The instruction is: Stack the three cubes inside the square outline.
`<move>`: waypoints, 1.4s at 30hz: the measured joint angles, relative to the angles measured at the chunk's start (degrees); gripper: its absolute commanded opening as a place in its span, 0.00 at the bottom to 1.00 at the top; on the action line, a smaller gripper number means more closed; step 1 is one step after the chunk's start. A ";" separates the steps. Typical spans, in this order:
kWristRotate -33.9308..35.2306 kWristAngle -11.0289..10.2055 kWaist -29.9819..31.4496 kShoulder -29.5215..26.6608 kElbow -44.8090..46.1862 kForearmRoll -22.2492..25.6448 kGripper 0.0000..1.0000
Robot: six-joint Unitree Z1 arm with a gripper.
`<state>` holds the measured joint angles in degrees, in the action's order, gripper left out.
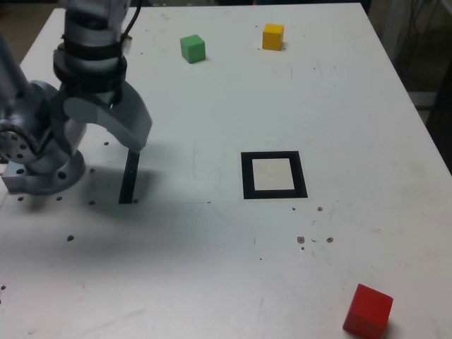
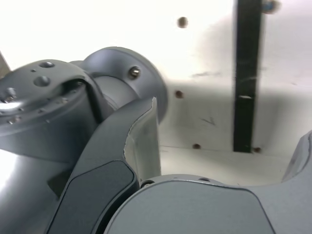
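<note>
In the exterior view the green cube (image 1: 192, 49) and the yellow cube (image 1: 272, 37) sit apart near the table's far edge. The red cube (image 1: 368, 311) rests alone at the near right corner. The square outline (image 1: 274, 174), black with a pale centre, lies flat mid-table with nothing inside it. My gripper (image 1: 106, 145) hangs at the exterior view's left, far from all three cubes, jaws spread wide and open with nothing between them. The wrist view shows the gripper (image 2: 224, 151) over bare table; no cube or outline appears there.
A narrow black strip (image 1: 128, 176) lies on the table just under the gripper, also seen as the strip (image 2: 247, 73) in the wrist view. The arm's grey base (image 1: 42, 169) stands bolted at the left edge. Small dark specks dot the white tabletop (image 1: 212, 268).
</note>
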<state>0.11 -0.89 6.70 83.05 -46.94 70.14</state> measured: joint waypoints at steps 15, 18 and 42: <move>9.34 5.23 17.55 9.17 -18.72 6.25 0.98; 11.73 5.87 20.90 11.01 -22.95 7.07 0.98; 21.57 4.27 34.37 37.15 -60.25 19.58 0.98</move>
<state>21.67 3.38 41.07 120.20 -107.19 89.72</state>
